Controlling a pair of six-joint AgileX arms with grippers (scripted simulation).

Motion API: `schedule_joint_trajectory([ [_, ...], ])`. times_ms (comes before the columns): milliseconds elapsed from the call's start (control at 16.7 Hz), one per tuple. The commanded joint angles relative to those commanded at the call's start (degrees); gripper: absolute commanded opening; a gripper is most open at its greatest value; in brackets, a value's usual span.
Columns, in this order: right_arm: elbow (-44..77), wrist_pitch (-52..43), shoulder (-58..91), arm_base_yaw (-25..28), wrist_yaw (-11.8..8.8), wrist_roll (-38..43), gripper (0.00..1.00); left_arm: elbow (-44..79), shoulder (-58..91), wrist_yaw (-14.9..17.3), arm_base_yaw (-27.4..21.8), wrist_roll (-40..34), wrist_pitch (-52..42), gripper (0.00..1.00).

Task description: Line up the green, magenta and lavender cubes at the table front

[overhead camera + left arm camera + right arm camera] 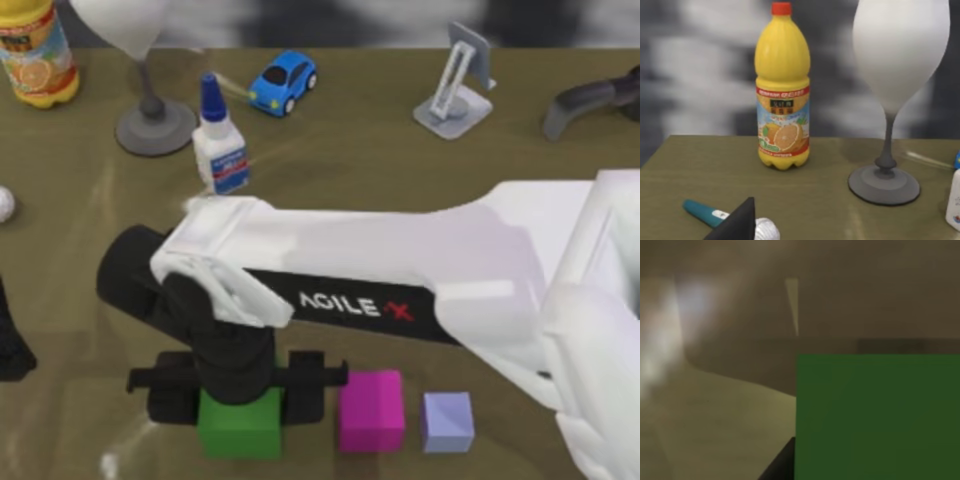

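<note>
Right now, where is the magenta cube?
In the top view, the magenta cube sits at the table's front edge, between the green cube on its left and the lavender cube on its right.

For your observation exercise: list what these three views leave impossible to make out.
- Top view: the right gripper sits over the green cube; the wrist hides its fingers.
- Right wrist view: the green cube is cut off by the picture's edges.
- Left wrist view: the teal-handled tool is partly hidden behind a dark wedge.

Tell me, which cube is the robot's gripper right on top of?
The green cube, the biggest one, at the left end of the row. The right gripper sits over it; the magenta cube and lavender cube stand uncovered beside it.
</note>
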Motion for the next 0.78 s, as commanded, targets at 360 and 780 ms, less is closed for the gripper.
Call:
schedule_joint_trajectory([
  [360, 0.0, 0.0, 0.0, 0.0, 0.0, 0.0, 0.23, 0.0, 0.0, 0.0, 0.0, 0.0, 0.0, 1.0],
  [780, 0.0, 0.0, 0.0, 0.0, 0.0, 0.0, 0.75, 0.0, 0.0, 0.0, 0.0, 0.0, 0.0, 1.0],
])
